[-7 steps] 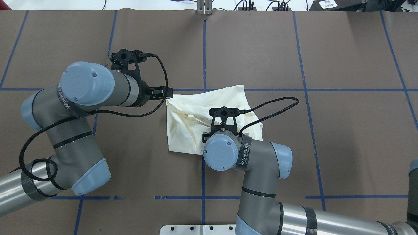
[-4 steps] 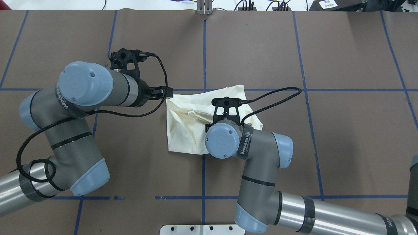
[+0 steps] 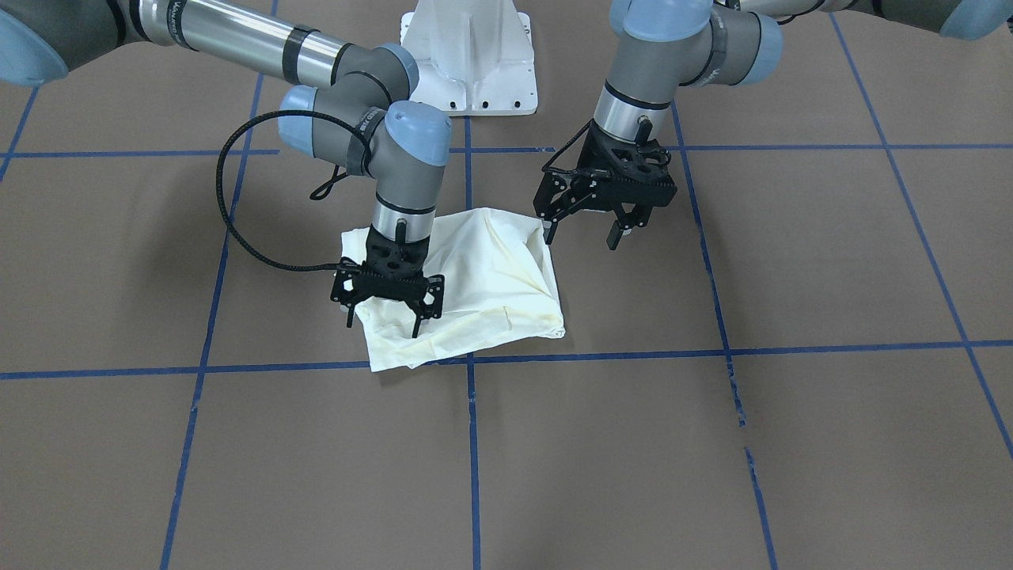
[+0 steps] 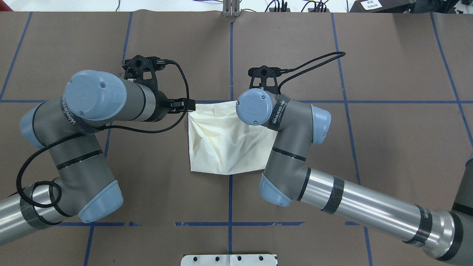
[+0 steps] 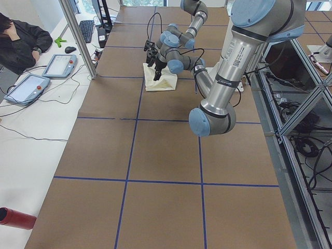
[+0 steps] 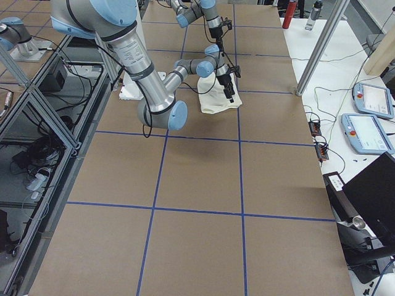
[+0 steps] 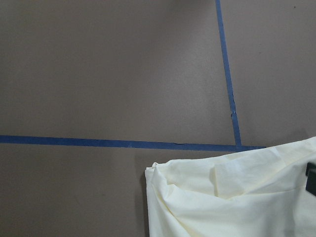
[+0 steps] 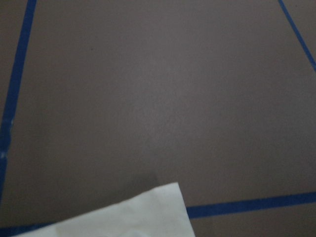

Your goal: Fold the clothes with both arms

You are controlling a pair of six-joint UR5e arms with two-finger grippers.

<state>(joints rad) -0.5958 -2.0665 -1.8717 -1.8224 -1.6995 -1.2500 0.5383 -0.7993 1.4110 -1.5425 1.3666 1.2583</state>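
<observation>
The cream clothes lie plain side up as a rumpled, roughly square bundle at the table's middle. My right gripper hangs open just above the bundle's edge, one fingertip over the cloth and one past its side, holding nothing. My left gripper is open beside the opposite corner, with its fingertips well above the cloth's height. In the overhead view only the right gripper is hidden under its wrist. The left wrist view shows a cloth corner. The right wrist view shows only a cloth tip.
Brown table cover with blue tape lines. The white pedestal base stands behind the cloth. A black cable loops off the right wrist. Tablets and a seated person are past the table's side opposite the pedestal.
My right arm has swung away from the robot's base, across the cloth to its far edge. The cloth's right flap is now hidden under the right arm. The left arm has barely moved.
</observation>
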